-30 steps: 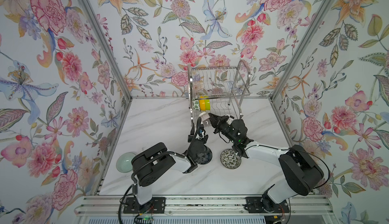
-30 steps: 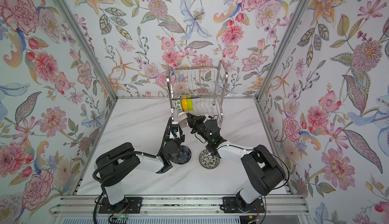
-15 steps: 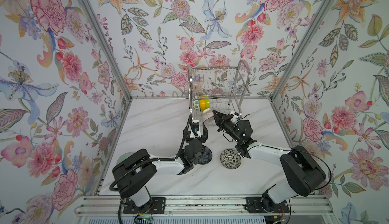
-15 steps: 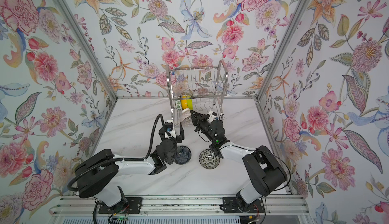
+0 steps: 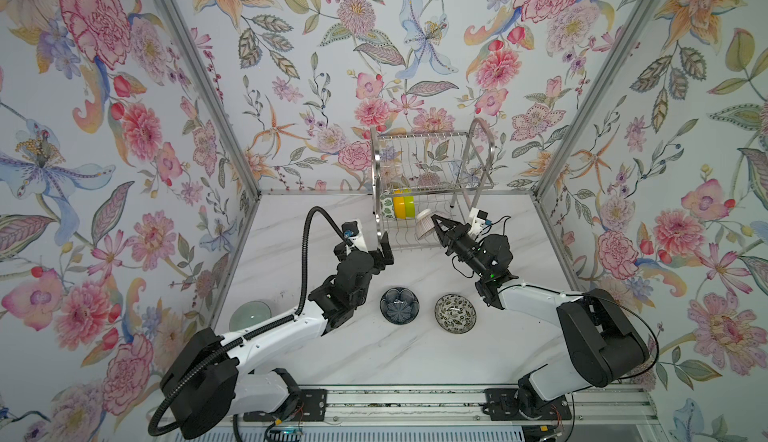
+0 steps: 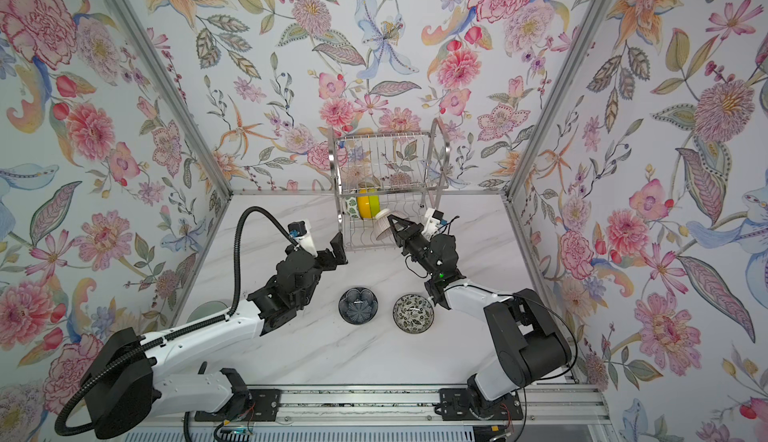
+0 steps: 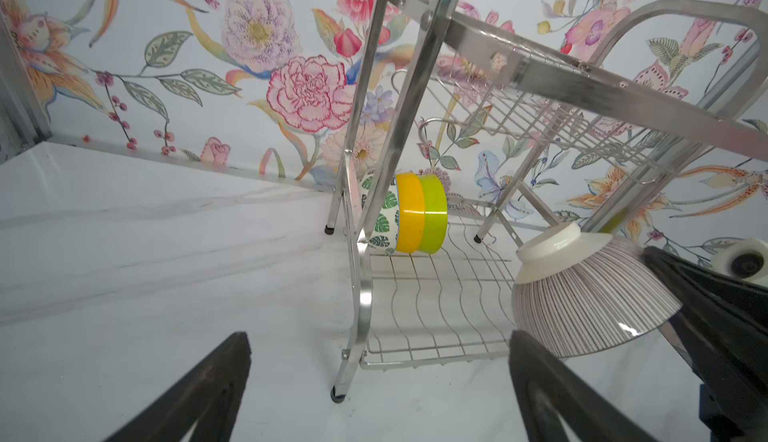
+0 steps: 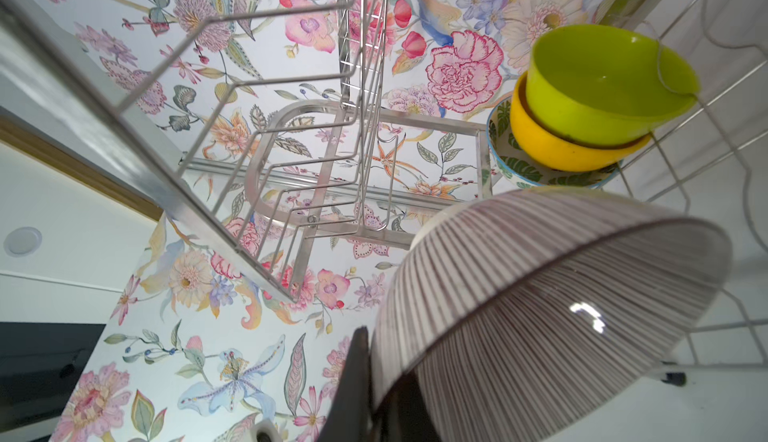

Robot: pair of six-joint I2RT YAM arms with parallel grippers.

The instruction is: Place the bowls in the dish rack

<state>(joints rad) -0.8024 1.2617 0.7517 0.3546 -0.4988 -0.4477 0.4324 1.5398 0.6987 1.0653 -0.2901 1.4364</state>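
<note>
Change since a second ago is mostly on the left: the left pincer (image 7: pixel 378 338), then beside the ribbed bowl, is now a little higher and sits just beside the front left leg of the dish rack (image 5: pixel 419 135), its jaws spread wide with nothing between them. The dark blue bowl lies upright on the bench (image 5: pixel 374 357), apart from that pincer and near the black-white floral bowl (image 5: pixel 455 313).

The right pincer (image 5: pixel 435 221) has pushed further toward the rack and stays clamped on the rim of the ribbed bowl (image 7: pixel 582 294). It holds the bowl on its side at the front of the lower shelf, foot toward the rack. Whether the bowl touches the wires I cannot tell.

Three bowls stand nested on edge at the left end of that shelf, unmoved: leaf-print bowl (image 7: pixel 380 215), orange-yellow bowl (image 7: pixel 409 213), lime green bowl (image 7: pixel 434 213).

A pale green bowl (image 5: pixel 249 315) lies by the left wall, partly behind the left arm.
</note>
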